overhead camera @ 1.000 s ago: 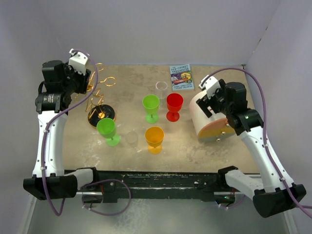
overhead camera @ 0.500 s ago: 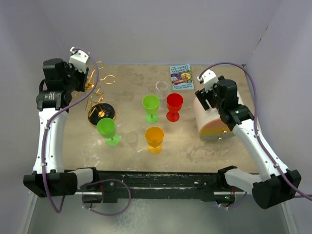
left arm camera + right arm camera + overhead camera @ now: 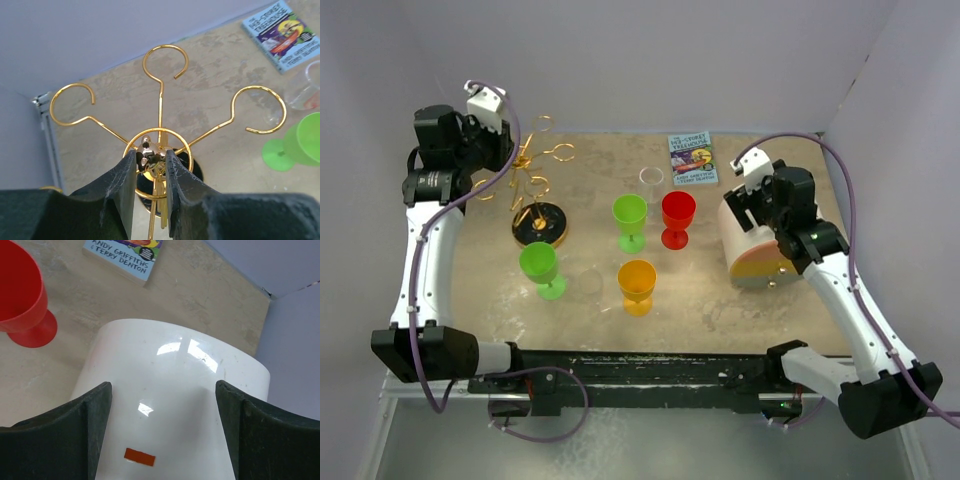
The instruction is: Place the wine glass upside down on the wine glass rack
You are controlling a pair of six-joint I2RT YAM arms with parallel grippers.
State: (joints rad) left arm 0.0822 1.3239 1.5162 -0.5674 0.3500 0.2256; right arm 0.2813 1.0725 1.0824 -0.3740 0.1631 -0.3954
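Note:
The gold wire wine glass rack [image 3: 542, 165] stands on its round black base [image 3: 538, 224] at the back left. My left gripper [image 3: 510, 160] is shut on the gold knob [image 3: 148, 152] at the top of its post, and the curled loop arms [image 3: 162, 60] fan out beyond the fingers. Plastic wine glasses stand upright mid-table: green [image 3: 630, 215], red [image 3: 678, 213], orange [image 3: 637, 281], a second green [image 3: 540, 265], and two clear ones [image 3: 651, 180] [image 3: 588, 283]. My right gripper [image 3: 748, 203] is open and empty, its jaws spread wide over a white cylinder [image 3: 170, 405].
The white cylinder [image 3: 755, 245], with an orange end, lies on its side at the right. A paperback book [image 3: 692, 158] lies at the back; it also shows in the right wrist view [image 3: 125, 257]. White walls close in the table on three sides.
My left gripper has moved the rack to the right and a little back; it now stands more upright. My right arm has shifted slightly over the white cylinder.

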